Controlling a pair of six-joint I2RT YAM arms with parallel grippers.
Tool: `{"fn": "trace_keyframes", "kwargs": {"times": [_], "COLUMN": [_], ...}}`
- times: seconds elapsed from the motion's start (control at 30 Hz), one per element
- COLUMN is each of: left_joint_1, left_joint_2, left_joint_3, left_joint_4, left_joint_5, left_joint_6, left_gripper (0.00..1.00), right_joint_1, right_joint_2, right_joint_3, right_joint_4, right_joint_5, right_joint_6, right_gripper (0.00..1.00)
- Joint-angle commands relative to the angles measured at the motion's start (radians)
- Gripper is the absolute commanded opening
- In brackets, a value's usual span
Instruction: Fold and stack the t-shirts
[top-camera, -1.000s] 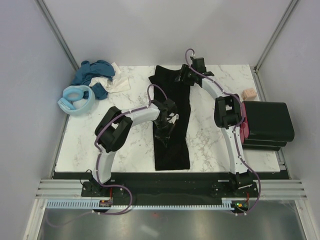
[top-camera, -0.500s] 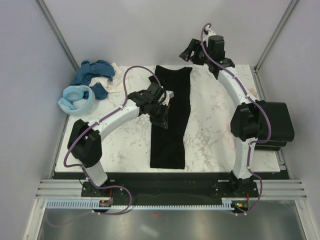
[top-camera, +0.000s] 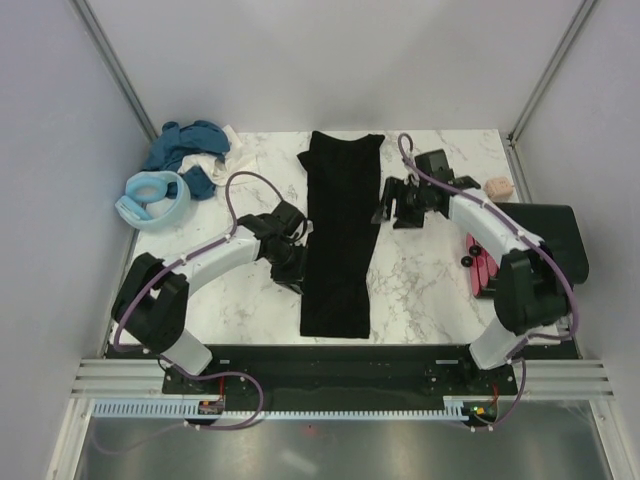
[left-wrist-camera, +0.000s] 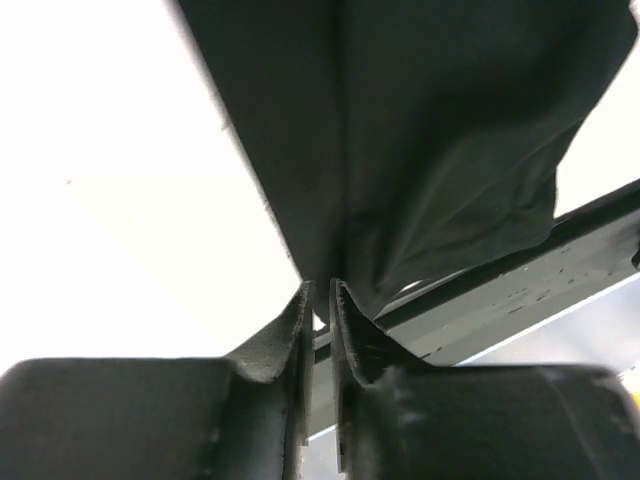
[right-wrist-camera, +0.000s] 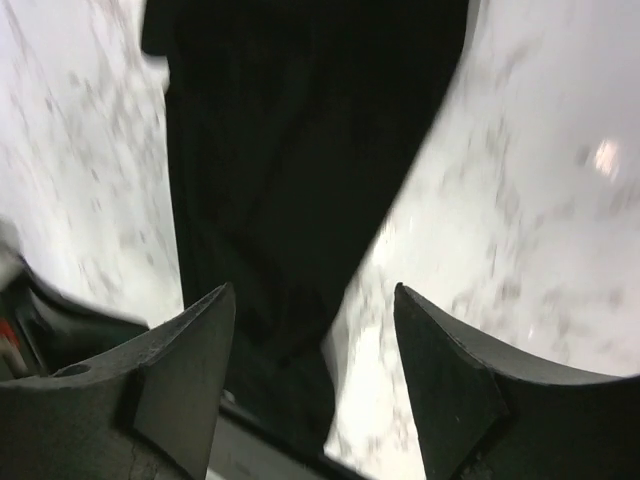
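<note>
"On the white marble table (top-camera: 420, 285), what lies in the middle?"

"A long black cloth t-shirt (top-camera: 338, 240). It is folded into a narrow strip. It lies flat and runs from the far edge almost to the near edge."

"Where is your left gripper (top-camera: 291, 268)?"

"At the left side of the strip, a bit nearer the near end, low on the table. My two fingers are very close together, with just a thin slit between them. The edge of the black cloth comes right down to my fingertips. I cannot tell if I am pinching it or only touching it."

"And your right gripper (top-camera: 390, 208)?"

"It is on the other side, just beside the right edge of the strip, nearer the far end. Its fingers are spread wide and it holds nothing. Past them I see marble and the black cloth."

"Are there more shirts?"

"Yes. In the far left corner is a heap of teal-blue and white cloth shirts (top-camera: 190, 148), all crumpled. Just in front of it is a light blue padded ring (top-camera: 150, 198), like a neck pillow. At the right edge sits a stiff, dark box-like thing. Something pink shows at its left side, but I cannot tell what it is."

"What is that little thing by the box?"

"A small pinkish-beige block (top-camera: 497, 186), just behind the box."
</note>
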Motion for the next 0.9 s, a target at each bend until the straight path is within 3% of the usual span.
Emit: {"fn": "trace_keyframes", "kwargs": {"times": [0.0,0.17,0.37,0.5,0.87], "left_joint_1": [0.036,0.088,0.122,0.122,0.122], "left_joint_2": [-0.091,-0.066,-0.013,-0.029,-0.070], "left_joint_3": [-0.041,-0.089,-0.135,-0.150,-0.271], "left_joint_4": [0.052,0.104,0.141,0.152,0.184], "left_joint_5": [0.044,0.171,0.257,0.262,0.268], "left_joint_6": [-0.051,-0.066,-0.098,-0.108,-0.128], "left_gripper": [0.26,0.36,0.38,0.38,0.38], "right_joint_1": [0.014,0.035,0.138,0.253,0.293], "right_joint_2": [-0.270,-0.346,-0.375,-0.326,-0.173], "right_joint_3": [-0.203,-0.372,-0.508,-0.525,-0.536], "right_joint_4": [-0.109,-0.161,-0.139,-0.117,0.053], "right_joint_5": [-0.035,-0.108,-0.150,-0.107,-0.050], "right_joint_6": [-0.068,-0.080,-0.048,-0.022,-0.025], "right_gripper": [0.73,0.73,0.72,0.72,0.73]}}
